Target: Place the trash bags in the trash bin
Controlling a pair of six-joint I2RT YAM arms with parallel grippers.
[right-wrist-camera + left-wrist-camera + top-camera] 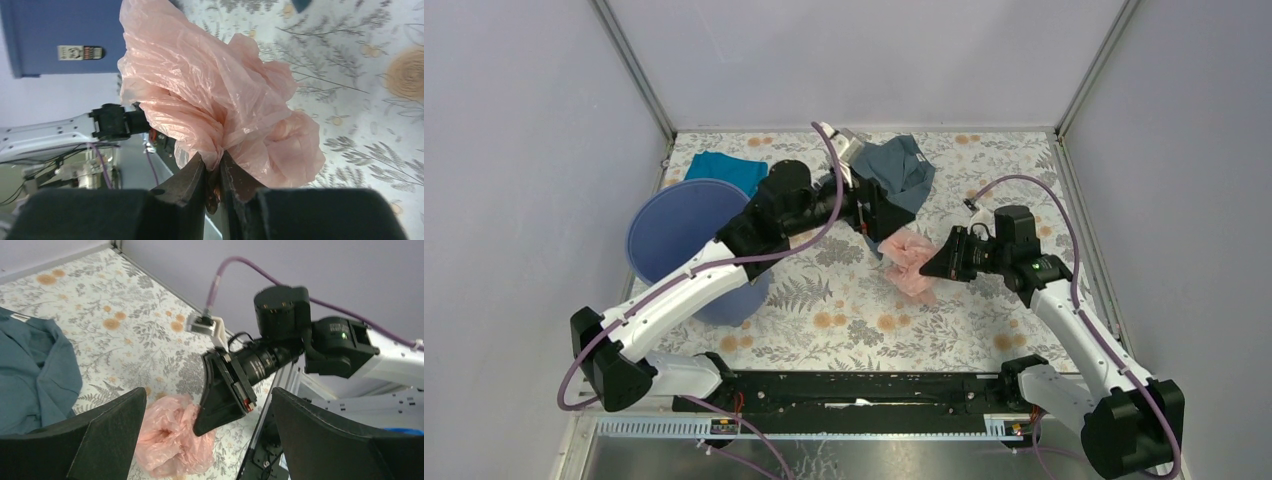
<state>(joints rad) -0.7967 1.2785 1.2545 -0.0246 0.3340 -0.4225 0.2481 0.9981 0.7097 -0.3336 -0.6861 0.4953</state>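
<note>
The pale pink trash bag (908,262) is bunched up at the table's middle. My right gripper (936,263) is shut on a fold of it; in the right wrist view the film (220,95) puffs out from between the closed fingertips (195,172). My left gripper (876,215) is open and empty, just up and left of the bag. In the left wrist view the bag (167,440) lies beyond its spread fingers (107,432), with the right gripper (225,392) touching it. The blue-violet bin (674,235) stands at the left, partly under my left arm; it also shows in the right wrist view (60,30).
A grey-blue garment (896,170) lies at the back middle, close behind my left gripper, and also shows in the left wrist view (35,375). A teal cloth (724,168) lies behind the bin. The floral tablecloth (854,310) is walled on three sides.
</note>
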